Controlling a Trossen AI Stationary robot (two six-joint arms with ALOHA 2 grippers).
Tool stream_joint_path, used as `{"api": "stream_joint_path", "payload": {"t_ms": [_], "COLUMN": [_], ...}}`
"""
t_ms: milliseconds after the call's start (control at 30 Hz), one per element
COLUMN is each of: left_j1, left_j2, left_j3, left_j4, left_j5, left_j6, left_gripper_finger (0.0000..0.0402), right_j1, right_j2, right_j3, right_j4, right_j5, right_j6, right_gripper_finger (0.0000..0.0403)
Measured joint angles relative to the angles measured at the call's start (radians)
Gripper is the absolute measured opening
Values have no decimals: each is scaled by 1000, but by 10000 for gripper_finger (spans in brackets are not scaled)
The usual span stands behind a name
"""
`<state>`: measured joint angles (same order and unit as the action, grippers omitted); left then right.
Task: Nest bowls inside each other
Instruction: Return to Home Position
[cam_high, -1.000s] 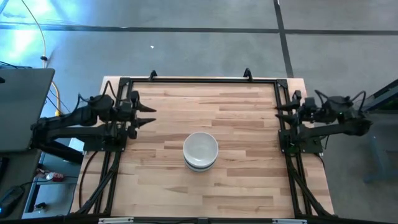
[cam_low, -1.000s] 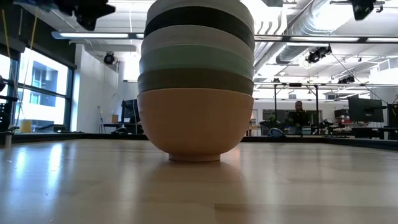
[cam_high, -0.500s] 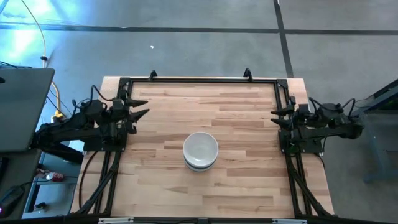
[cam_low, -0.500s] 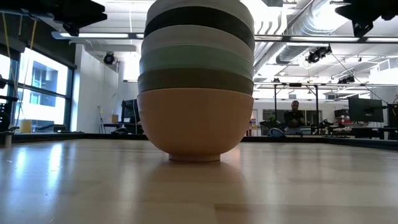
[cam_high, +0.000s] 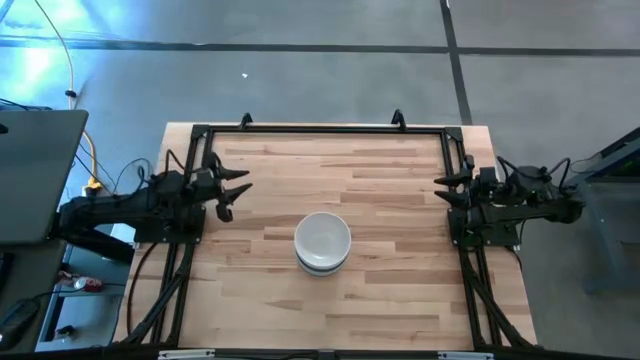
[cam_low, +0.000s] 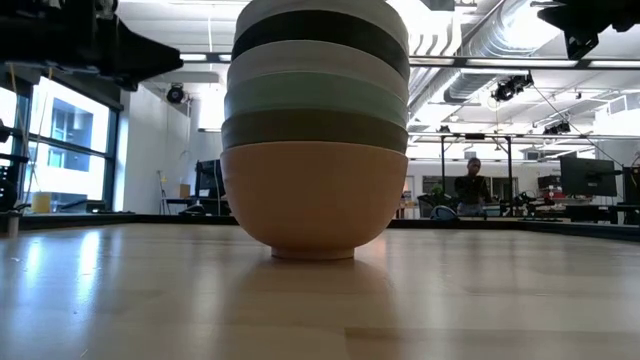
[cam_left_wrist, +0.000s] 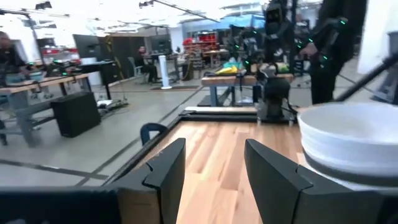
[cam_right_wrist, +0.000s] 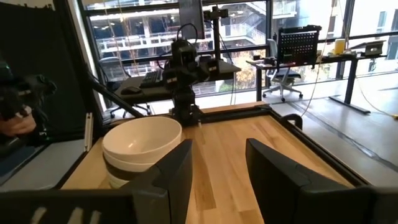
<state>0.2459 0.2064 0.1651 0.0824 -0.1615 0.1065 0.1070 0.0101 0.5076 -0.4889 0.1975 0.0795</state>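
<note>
The bowls stand nested in one stack (cam_high: 322, 243) at the table's middle, resting on the foot of the peach-orange bowl (cam_low: 313, 195). Above it come the grey-taupe (cam_low: 313, 130), mint green (cam_low: 315, 98), white (cam_low: 310, 62) and black (cam_low: 320, 28) bowls, with a white one on top. My left gripper (cam_high: 238, 186) hovers open near the left edge, left of the stack (cam_left_wrist: 351, 143). My right gripper (cam_high: 442, 190) hovers open near the right edge, right of the stack (cam_right_wrist: 140, 149). Neither touches a bowl.
A black frame rail (cam_high: 320, 128) runs around the tabletop, and the arm bases stand at its left and right edges. Bare wood lies on all sides of the stack. A person (cam_low: 472, 185) stands far off in the room behind the table.
My left gripper drew back toward the table's far left corner, then came back toward the stack and sank lower. My right gripper shifted a little toward the stack and dipped, then held still. The bowl stack has not moved.
</note>
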Motion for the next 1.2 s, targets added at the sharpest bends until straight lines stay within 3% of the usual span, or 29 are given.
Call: {"api": "stream_joint_path", "payload": {"t_ms": [567, 933, 1100, 1200], "left_j1": [28, 61, 77, 84], "left_j2": [-165, -175, -175, -175], "left_j3": [-152, -154, -154, -154], "left_j4": [12, -34, -44, -45], "left_j5": [129, 177, 176, 176], "left_j6": [54, 63, 62, 57], "left_gripper_finger": [154, 154, 154, 154], "right_j1": [0, 0, 0, 0], "right_j2": [0, 0, 1, 2], "right_j3": [0, 1, 1, -46], "right_j4": [46, 24, -35, 49], "right_j5": [-28, -34, 30, 53], "right_j6": [0, 39, 110, 73], "right_gripper_finger": [142, 142, 142, 142]}}
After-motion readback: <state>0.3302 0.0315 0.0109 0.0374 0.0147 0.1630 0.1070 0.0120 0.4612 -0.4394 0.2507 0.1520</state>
